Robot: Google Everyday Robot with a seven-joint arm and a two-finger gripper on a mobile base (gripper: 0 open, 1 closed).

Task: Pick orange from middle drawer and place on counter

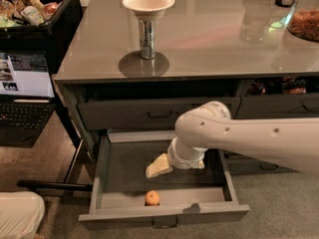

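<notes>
The orange (152, 198) is a small round fruit lying on the floor of the open middle drawer (102, 168), near its front wall. My gripper (157, 167) hangs inside the drawer on the white arm (249, 138), a little behind and above the orange, apart from it. Its pale fingers point down and to the left. The counter (199, 39) is the glossy grey-brown slab above the drawers.
A white bowl (148, 3) sits on a metal can (147, 34) on the counter. A jar of orange-brown snacks (305, 19) stands at the right. A shallower shut drawer (149, 114) is above the open one. A laptop (25, 93) and black bin (30, 9) stand left.
</notes>
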